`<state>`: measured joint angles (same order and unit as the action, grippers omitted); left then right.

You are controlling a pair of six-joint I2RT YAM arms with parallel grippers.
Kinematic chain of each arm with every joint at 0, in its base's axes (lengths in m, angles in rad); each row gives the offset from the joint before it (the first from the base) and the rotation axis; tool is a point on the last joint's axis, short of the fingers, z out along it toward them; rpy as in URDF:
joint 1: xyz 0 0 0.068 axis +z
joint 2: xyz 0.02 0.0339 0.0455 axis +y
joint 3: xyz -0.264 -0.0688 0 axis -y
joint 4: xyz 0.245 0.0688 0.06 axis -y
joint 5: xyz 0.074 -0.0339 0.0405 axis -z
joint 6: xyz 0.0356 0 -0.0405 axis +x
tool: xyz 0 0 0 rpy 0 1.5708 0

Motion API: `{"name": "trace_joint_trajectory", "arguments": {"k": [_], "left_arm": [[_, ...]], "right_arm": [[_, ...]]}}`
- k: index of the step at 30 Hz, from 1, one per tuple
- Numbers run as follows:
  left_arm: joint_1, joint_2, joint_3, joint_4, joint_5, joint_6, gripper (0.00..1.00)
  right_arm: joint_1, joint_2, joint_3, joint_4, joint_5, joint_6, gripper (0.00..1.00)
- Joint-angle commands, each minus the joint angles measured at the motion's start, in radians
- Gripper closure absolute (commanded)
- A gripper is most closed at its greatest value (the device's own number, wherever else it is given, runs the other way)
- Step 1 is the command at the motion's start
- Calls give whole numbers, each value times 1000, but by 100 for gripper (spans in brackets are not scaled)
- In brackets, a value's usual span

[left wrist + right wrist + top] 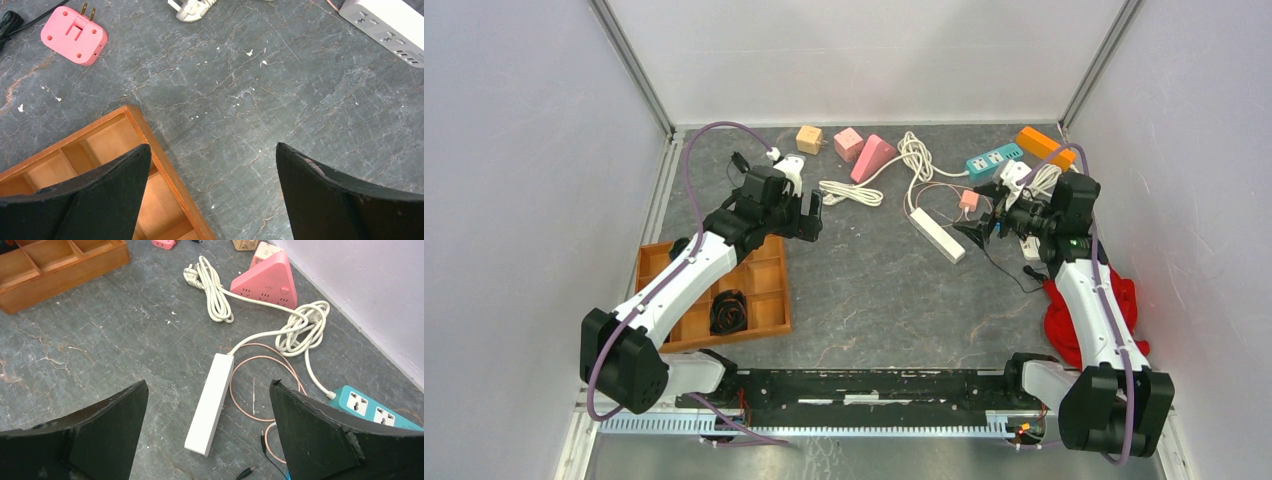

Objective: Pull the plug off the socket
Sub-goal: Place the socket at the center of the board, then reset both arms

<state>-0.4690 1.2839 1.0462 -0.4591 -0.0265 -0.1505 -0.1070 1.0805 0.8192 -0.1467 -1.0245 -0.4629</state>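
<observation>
My left gripper [809, 215] is open and empty, and hovers over the far right corner of the wooden tray [769, 285]. In its wrist view [212, 147] the fingers straddle that tray corner [145, 132] and bare table. My right gripper [984, 225] is open and empty, above the near end of a white power strip [937, 235]. That strip lies between the fingers in the right wrist view [210, 402]. A teal power strip [370, 407] lies to the right, with a white cord at its end. I cannot tell which socket holds a plug.
At the back lie a pink triangular socket [874, 157], pink cube [848, 143], tan cube [809, 139], orange strip [1044, 147] and coiled white cords [914, 155]. A pink adapter [74, 35], thin pink cable [240, 390] and red object [1089, 310] are also here.
</observation>
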Motion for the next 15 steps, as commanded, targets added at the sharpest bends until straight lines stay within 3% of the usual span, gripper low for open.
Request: {"name": "trace_joint_trajectory", "arguments": {"k": [1, 15], "left_arm": [[-8, -12, 17, 21, -24, 52, 0], [-10, -28, 6, 34, -31, 66, 0]], "right_arm": [[-3, -41, -25, 118, -5, 29, 2], [-3, -106, -67, 195, 47, 41, 2]]}}
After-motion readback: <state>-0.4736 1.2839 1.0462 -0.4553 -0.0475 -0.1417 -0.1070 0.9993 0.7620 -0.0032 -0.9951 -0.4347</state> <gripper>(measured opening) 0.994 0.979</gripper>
